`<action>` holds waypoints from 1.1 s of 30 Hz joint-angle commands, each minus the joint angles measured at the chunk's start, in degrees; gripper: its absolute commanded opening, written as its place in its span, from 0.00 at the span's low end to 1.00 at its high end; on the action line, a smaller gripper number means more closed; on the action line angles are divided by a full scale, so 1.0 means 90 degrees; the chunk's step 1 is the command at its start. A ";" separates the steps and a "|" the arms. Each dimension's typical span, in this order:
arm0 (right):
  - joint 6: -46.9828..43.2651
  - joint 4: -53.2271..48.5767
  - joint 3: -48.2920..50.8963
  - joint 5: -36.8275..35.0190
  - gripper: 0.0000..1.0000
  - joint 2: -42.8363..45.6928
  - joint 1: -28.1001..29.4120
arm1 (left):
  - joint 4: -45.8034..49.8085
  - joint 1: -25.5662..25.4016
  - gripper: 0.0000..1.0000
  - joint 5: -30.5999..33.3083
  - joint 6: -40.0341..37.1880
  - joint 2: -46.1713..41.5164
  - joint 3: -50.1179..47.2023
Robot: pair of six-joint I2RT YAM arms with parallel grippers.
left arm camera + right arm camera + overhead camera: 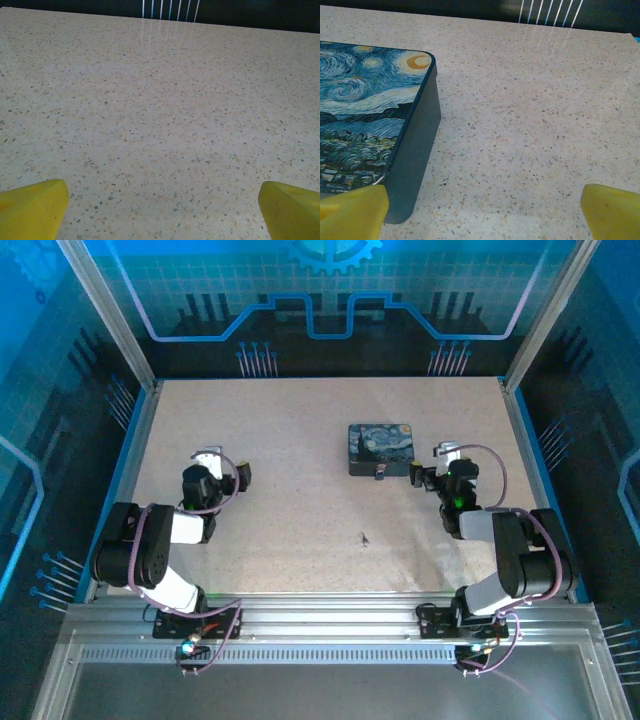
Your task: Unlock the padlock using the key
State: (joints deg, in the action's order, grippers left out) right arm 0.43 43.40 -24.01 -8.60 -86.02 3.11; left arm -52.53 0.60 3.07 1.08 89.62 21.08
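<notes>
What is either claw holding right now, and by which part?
Nothing. The left claw and the right claw are both open and empty; the key lies loose on the table, the padlock at the tin's near edge.

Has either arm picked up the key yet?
No, the key lies by itself on the table, nearer the front edge than the tin.

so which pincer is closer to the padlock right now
Right. The right pincer is just to the right of the padlock, beside the tin. The left pincer is far off to its left, across the table.
</notes>
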 commanded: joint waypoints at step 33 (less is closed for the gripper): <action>0.0092 0.0185 0.0040 -0.0030 1.00 0.0007 0.0074 | -0.0805 0.0002 0.99 0.0100 -0.0001 -0.0059 -0.0310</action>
State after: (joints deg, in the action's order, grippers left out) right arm 0.43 43.42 -24.01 -8.58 -86.02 3.11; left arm -53.60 0.60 3.16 1.15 89.62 20.75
